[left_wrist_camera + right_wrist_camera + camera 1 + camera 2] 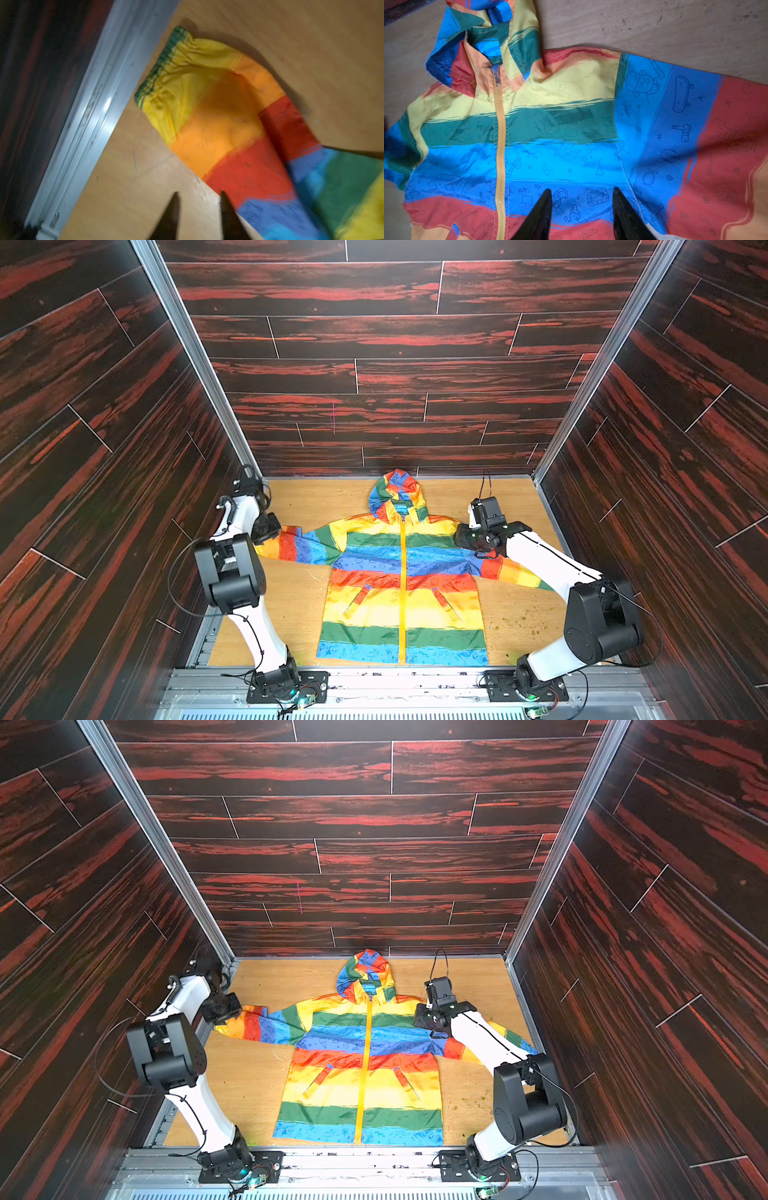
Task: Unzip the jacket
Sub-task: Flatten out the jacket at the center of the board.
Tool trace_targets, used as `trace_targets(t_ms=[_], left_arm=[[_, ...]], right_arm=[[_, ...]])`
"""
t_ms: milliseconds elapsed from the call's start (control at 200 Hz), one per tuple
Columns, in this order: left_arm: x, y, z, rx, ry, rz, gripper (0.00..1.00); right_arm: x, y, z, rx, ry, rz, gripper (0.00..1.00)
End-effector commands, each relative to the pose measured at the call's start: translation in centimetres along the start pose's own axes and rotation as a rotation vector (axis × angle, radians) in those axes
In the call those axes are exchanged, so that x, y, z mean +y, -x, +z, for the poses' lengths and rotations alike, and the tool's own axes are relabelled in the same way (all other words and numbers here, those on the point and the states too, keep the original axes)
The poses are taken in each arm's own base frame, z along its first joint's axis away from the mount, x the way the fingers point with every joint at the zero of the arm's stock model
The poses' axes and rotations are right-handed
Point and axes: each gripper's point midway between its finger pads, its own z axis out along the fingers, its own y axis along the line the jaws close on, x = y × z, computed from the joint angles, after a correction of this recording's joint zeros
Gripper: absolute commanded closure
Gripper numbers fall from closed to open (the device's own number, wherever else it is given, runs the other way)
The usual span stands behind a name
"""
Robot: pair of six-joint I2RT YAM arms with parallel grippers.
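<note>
Top views both show a small, thin, shiny hooded jacket [374, 564] [332, 1044] with horizontal rainbow stripes, lying front-up in the middle of a light wooden table [291, 605]. Its hood [397, 493] reaches the table's far edge, its hem lies at the table's near edge, and both sleeves are spread toward the table's sides. A yellow front zipper [402, 593] runs down the centre and is closed along its whole length. In the right wrist view its small clear pull [497, 80] sits at the very top, under the collar.

The left gripper [199, 194], black with pointed fingers, is at the table's left edge, near the aluminium rail [93, 114] that borders the table. In the blurred left wrist view its fingers stand a little apart with bare table between them, holding nothing. The yellow, orange and red sleeve end with its green gathered cuff [162, 68] lies just beside them.

The right gripper [581, 191] hangs over the table's right half, above the jacket's chest beside the shoulder seam. Its fingers are parted and grip nothing, with the blue doodle-printed stripe below them. The tips do not touch the cloth.

Small greenish crumbs [519, 622] are scattered over the table's near right part. Dark red-and-black wood-grain panels [374, 335] wall in the table on three sides.
</note>
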Motion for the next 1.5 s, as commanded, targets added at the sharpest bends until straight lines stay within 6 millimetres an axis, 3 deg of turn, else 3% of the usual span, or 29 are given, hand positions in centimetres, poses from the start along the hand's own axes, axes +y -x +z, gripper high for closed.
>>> trace_targets(t_ms=[0,100,225,291,451,676,877,1077,1197,1242,1378,1438,1498], left_arm=[[-1.3,0.7,0.8,-0.003,-0.083,-0.01,1.0],[-1.1,1.1,2.3,0.018,-0.084,-0.014,1.0],[-0.7,1.1,3.8,0.039,-0.085,-0.026,1.0],[-0.5,1.0,4.1,0.047,-0.079,-0.036,1.0],[1.2,-0.1,4.1,0.068,0.004,-0.061,1.0],[4.7,-4.0,4.5,0.123,0.159,-0.112,1.0],[7.9,-7.5,2.7,0.151,0.278,-0.217,1.0],[7.5,-12.6,2.4,0.192,0.201,-0.348,1.0],[8.2,-12.7,1.7,0.153,0.224,-0.373,1.0],[8.1,-11.9,1.5,0.131,0.222,-0.371,0.88],[7.2,-7.4,-2.6,-0.029,0.164,-0.355,0.5],[5.7,-5.5,-4.6,-0.104,0.113,-0.317,0.42],[2.7,-3.9,-6.7,-0.183,0.036,-0.211,0.3]], right_arm=[[0.2,-0.4,-0.2,0.016,0.008,0.014,0.52],[0.5,-0.5,-0.2,0.02,0.031,0.004,0.52],[2.6,-0.5,-0.9,0.006,0.15,-0.058,0.51],[3.7,-0.6,-1.4,0.0,0.208,-0.088,0.51],[4.2,-0.6,-1.4,-0.001,0.226,-0.104,0.51],[3.9,-0.7,-0.8,0.006,0.211,-0.105,0.5],[3.3,-0.8,-0.7,0.004,0.182,-0.111,0.51],[1.2,-0.5,-0.5,-0.008,0.065,-0.066,0.51],[-0.9,0.0,-0.7,-0.025,-0.023,0.013,0.51],[-1.8,0.2,-0.9,-0.025,-0.037,0.054,0.51],[-4.2,0.1,-1.1,-0.002,-0.137,0.111,0.49],[-4.4,-0.1,-0.5,0.038,-0.158,0.102,0.49],[-3.9,-0.4,0.3,0.083,-0.131,0.086,0.49]])
